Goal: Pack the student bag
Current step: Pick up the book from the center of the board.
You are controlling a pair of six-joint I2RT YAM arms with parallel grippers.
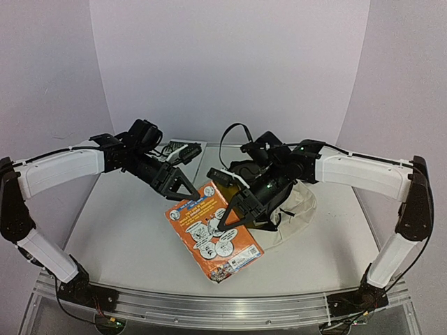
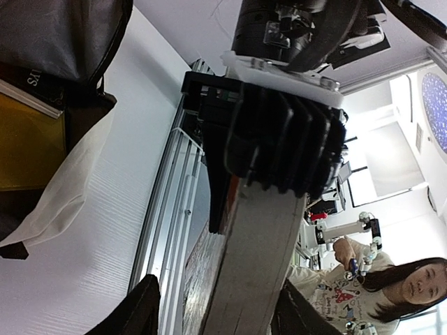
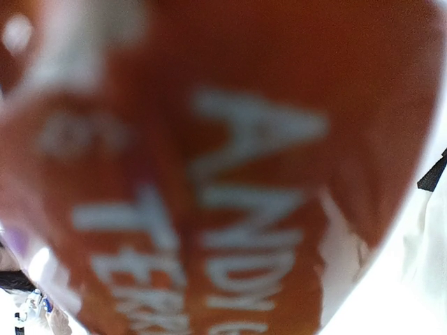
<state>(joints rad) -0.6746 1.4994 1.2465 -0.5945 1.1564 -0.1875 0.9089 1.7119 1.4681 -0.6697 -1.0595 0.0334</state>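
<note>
Orange book [image 3: 230, 174], blurred, edges cut off.

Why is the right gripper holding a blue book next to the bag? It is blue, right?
Not quite. The book is orange, not blue. The top view shows this plainly, and the orange cover also fills the right wrist view. The rest is right: the right gripper is holding it next to the bag.

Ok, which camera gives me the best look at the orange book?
Top external: the orange book shows nearly its whole cover. Left wrist catches only its page edge; right wrist, just a blurred close-up of the cover.
</note>
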